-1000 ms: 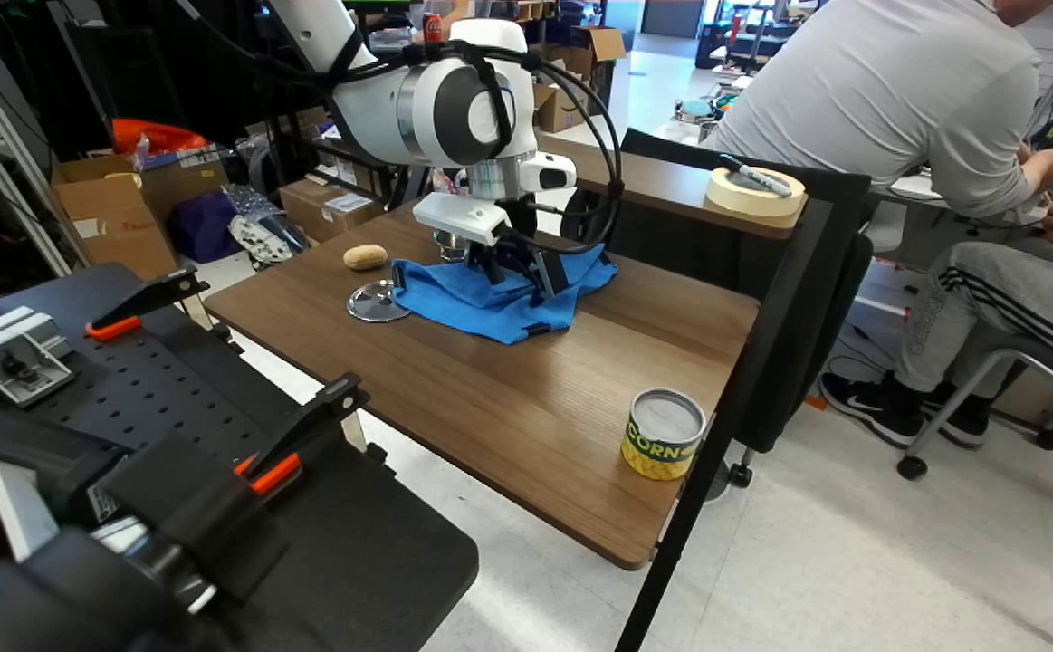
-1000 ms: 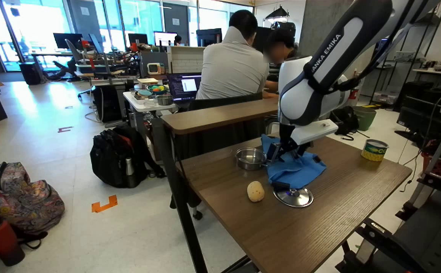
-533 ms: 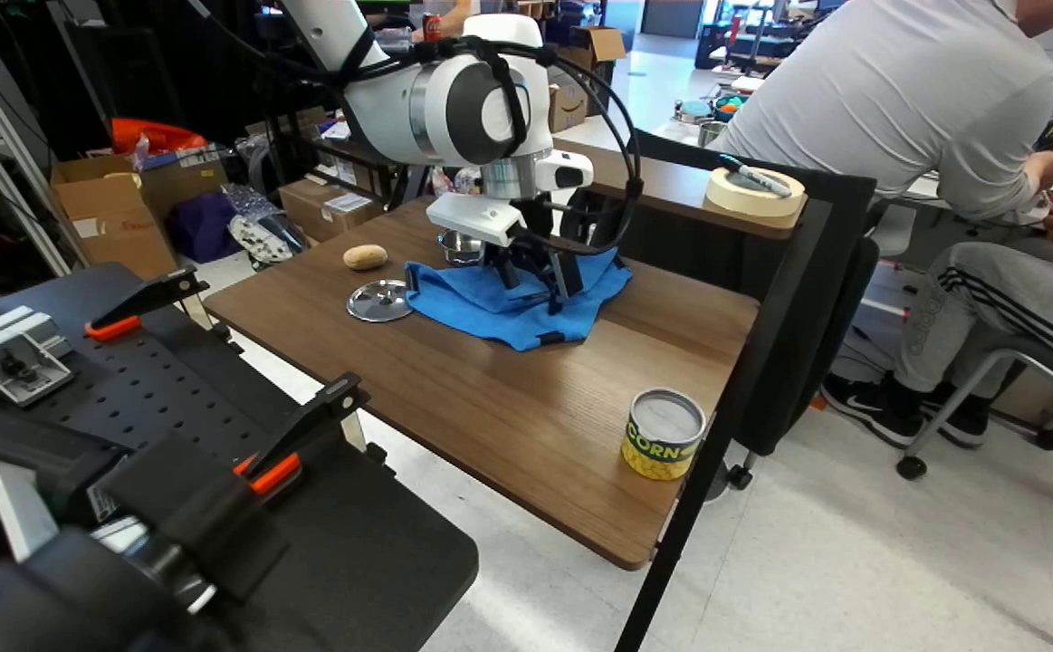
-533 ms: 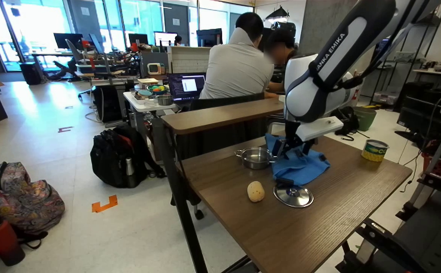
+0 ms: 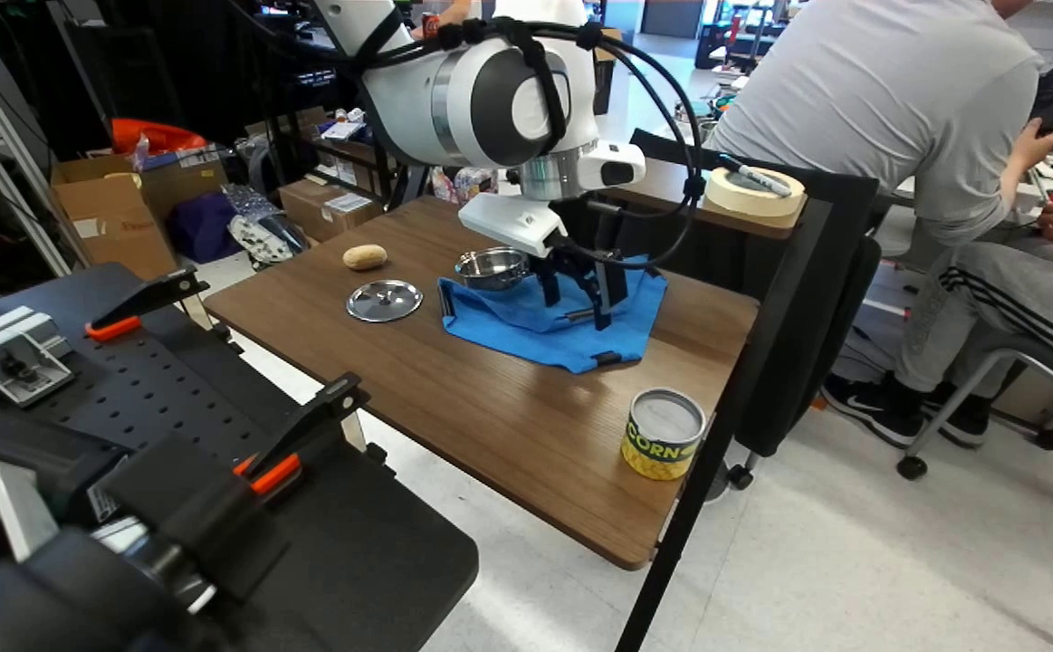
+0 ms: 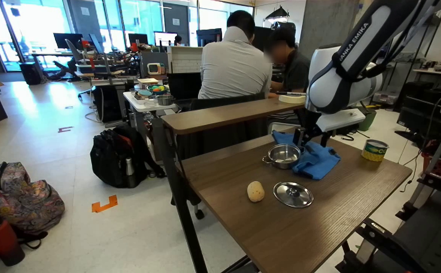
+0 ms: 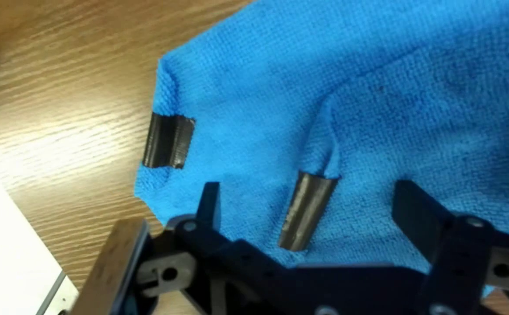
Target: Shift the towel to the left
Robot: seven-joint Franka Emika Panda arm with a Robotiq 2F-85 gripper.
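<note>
The towel (image 5: 535,333) is a rumpled bright blue cloth with black tape patches. It lies on the wooden table and also shows in an exterior view (image 6: 317,163) and the wrist view (image 7: 254,118). My gripper (image 5: 578,311) points down over the towel; it also shows in an exterior view (image 6: 311,145). In the wrist view the gripper (image 7: 307,192) has its fingers wide apart, with a taped fold of towel between them, not pinched. The fingertips are at or just above the cloth; I cannot tell whether they press on it.
A metal pot (image 6: 283,156) stands against the towel's edge. A round metal lid (image 6: 293,194) and a potato (image 6: 255,191) lie nearby. A corn can (image 5: 665,435) stands near the table's end. A raised shelf (image 5: 644,181) runs along one side, with a seated person behind it.
The gripper and towel have moved together across the table, toward the corn can and away from the lid and potato. The pot has shifted the same way. The lid is now fully uncovered.
</note>
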